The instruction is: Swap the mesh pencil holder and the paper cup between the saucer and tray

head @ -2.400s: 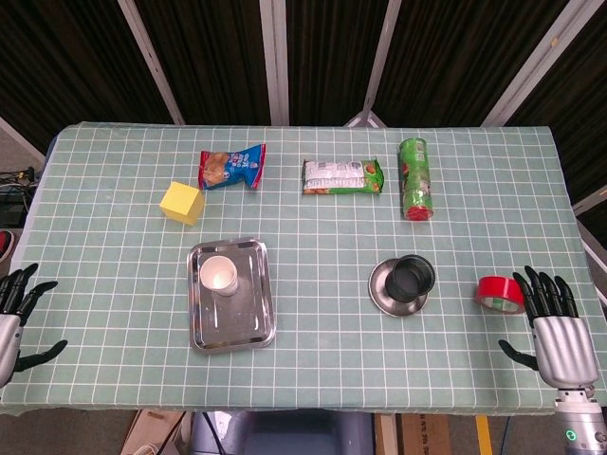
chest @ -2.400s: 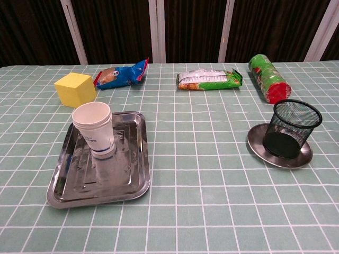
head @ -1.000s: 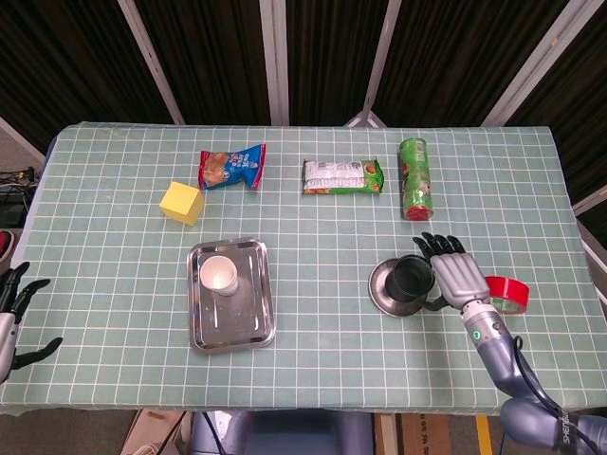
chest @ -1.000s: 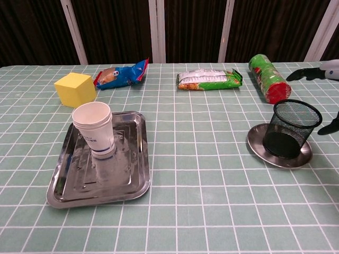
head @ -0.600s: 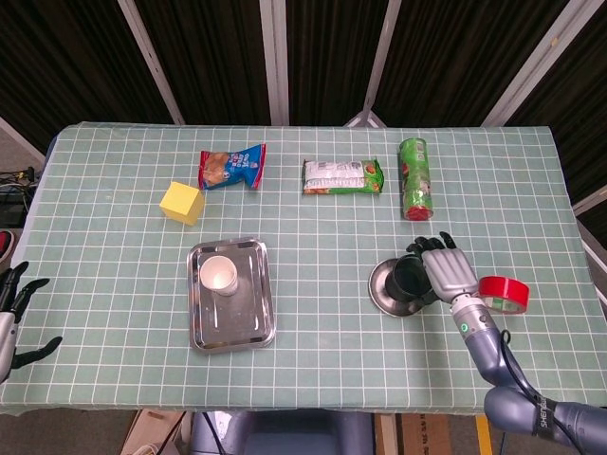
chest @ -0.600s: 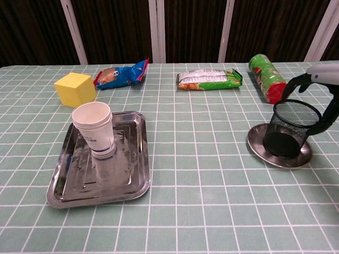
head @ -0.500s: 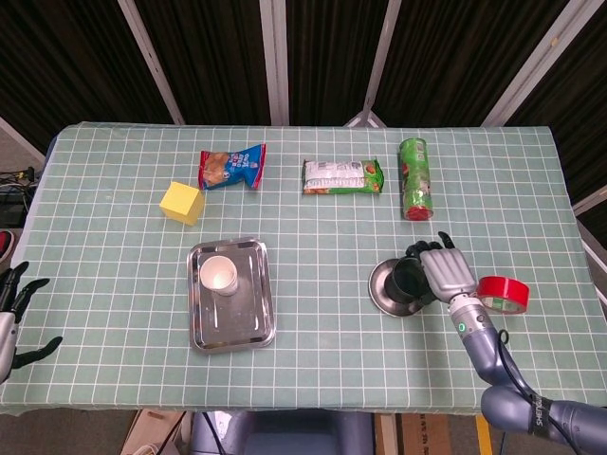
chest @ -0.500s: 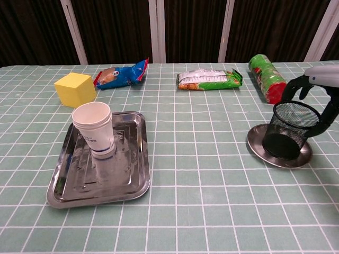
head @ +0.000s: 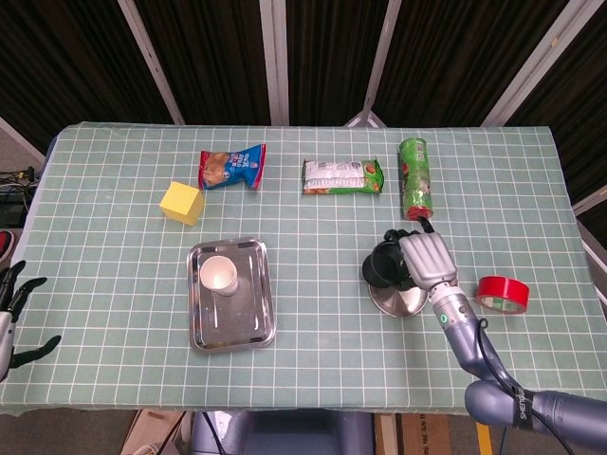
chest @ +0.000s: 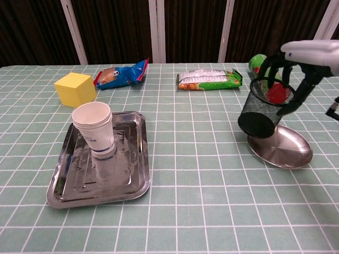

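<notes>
Aloft: mesh pencil holder point(chest: 266, 108), tilted, clear of the saucer point(chest: 283, 147), which sits bare toward the counter's point(head: 313, 213) right front. Right hand point(head: 424, 260) grips it, fingers point(chest: 273, 63) curled over the rim. Paper cup point(chest: 94, 129) stands upright in the tray point(chest: 135, 177), left front of the counter. Left hand point(head: 11, 318) hangs off the counter's left edge, fingers spread, holding nothing. Red tape roll point(head: 501, 293) lies near the right edge.
</notes>
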You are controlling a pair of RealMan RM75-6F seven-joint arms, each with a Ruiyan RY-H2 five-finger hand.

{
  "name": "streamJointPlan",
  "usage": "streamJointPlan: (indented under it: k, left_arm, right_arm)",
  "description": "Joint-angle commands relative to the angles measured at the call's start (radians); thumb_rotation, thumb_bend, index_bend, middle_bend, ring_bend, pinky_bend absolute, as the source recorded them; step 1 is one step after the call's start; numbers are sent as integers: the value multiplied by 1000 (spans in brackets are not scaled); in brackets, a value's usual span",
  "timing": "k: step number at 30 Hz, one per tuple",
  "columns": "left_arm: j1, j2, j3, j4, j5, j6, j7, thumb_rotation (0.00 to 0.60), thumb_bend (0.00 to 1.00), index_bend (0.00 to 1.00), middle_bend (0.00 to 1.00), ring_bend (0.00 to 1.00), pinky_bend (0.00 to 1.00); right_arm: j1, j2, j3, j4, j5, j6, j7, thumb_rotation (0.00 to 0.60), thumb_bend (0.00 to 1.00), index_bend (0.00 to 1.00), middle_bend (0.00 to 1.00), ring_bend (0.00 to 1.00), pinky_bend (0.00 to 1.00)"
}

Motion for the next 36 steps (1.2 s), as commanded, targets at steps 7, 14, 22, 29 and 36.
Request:
streamJointPlan:
  k: [7, 14, 22, 29, 36]
  left_arm:
    - [-10, -2, -13, 9, -37, -24, 1, 600, 100, 212, 7, 0, 84]
    - [-17, -1, -10, 14, -33, -38, -3, 600, 100, 212, 7, 0, 84]
    - [-16, 0, -17, 14, -57, -40, 7, 600, 99, 212, 7, 0, 84]
    - [-17, -2, -18, 14, -62, -40, 17, 600, 100, 211, 7, 0, 84]
    - [-20, 11, -8, 7, -34, -46, -15, 600, 99, 211, 4, 0, 84]
  right_arm:
    - [152, -94, 69, 49, 148, -59, -63, 600, 47, 508, 397, 416, 103]
    - [236, -213, 59, 209, 220, -119, -67, 600, 47, 508, 397, 375, 101]
    - [255, -255, 33, 285, 192, -155, -31, 600, 20, 216, 185, 118, 0]
    - [270, -165, -8, 148, 250, -121, -113, 600, 0, 0, 0, 0, 0]
    - [125, 104, -60, -173, 193, 110, -93, 600, 0, 0, 0, 0, 0]
